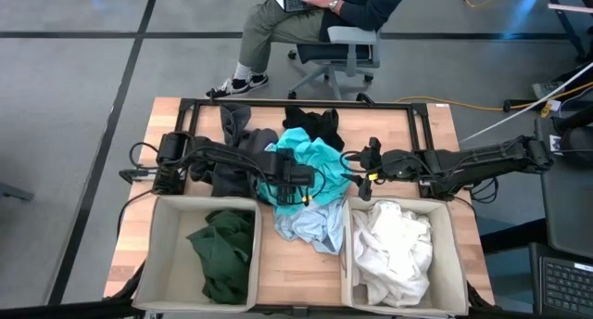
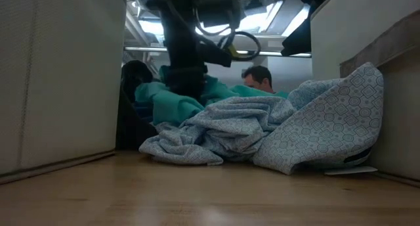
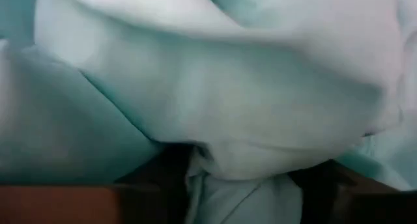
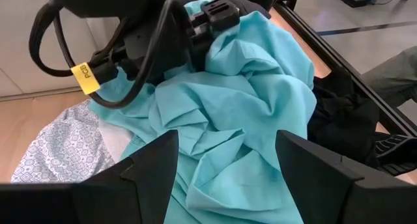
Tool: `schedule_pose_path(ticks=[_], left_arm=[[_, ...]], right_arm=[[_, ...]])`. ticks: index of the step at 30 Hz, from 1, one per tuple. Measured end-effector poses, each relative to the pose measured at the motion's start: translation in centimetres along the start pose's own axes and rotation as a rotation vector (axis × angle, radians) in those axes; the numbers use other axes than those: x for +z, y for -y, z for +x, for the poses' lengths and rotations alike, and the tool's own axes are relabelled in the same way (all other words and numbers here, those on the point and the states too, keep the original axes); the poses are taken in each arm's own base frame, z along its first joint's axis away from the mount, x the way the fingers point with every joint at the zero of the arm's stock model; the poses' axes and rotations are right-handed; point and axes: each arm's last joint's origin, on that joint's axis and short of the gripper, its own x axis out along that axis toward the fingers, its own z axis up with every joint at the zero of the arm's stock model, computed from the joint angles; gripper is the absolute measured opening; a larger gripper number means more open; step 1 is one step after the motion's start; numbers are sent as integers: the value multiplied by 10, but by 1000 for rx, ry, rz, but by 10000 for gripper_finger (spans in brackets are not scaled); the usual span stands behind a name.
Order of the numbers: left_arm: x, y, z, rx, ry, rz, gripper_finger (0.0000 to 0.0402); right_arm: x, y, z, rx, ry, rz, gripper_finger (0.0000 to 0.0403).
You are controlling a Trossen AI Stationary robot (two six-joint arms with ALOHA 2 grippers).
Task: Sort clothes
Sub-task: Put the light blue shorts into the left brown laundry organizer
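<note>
The turquoise shirt [image 3: 195,87] presses right against the left pincer [image 1: 295,185]; whether it is clamped I cannot tell. It lies mid-desk, left of the right pincer [image 4: 225,165], whose fingers stand apart.

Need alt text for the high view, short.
From above, the left gripper presses into the turquoise garment on the clothes pile; the right gripper hovers open beside it. Two bins in front hold a dark green garment and a white garment.
</note>
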Motion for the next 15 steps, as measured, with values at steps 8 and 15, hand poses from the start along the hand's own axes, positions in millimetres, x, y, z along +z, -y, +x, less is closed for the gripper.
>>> schedule_pose_path(ticks=[8, 15], left_arm=[[8, -3, -20, 22, 70, -27, 27], [16, -4, -77, 135, 236, -52, 27]], right_arm=[[0, 0, 0, 0, 1, -10, 257], [0, 0, 0, 0, 1, -17, 257]])
